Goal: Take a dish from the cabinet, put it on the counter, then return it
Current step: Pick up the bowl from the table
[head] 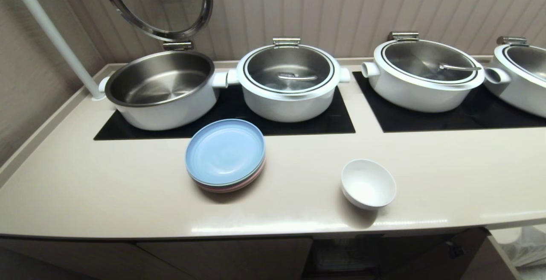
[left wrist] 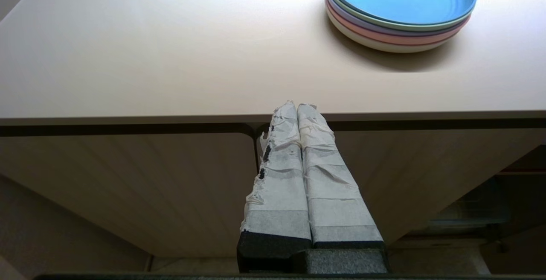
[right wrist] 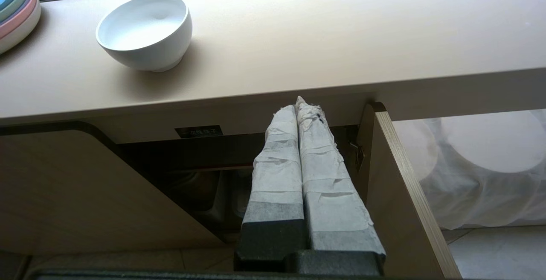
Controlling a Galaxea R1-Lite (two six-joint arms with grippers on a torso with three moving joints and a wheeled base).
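Cabinet interior dark, contents indistinct; rightmost pot cut off.

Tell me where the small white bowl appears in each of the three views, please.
Head view: the white bowl stands on the counter, near its front edge, right of the plate stack.
Left wrist view: not in it.
Right wrist view: on the counter, upper left.
Shared landmark: the plate stack.

rightmost pot cut off, cabinet interior dark, label unreadable

Small black label, characters illegible
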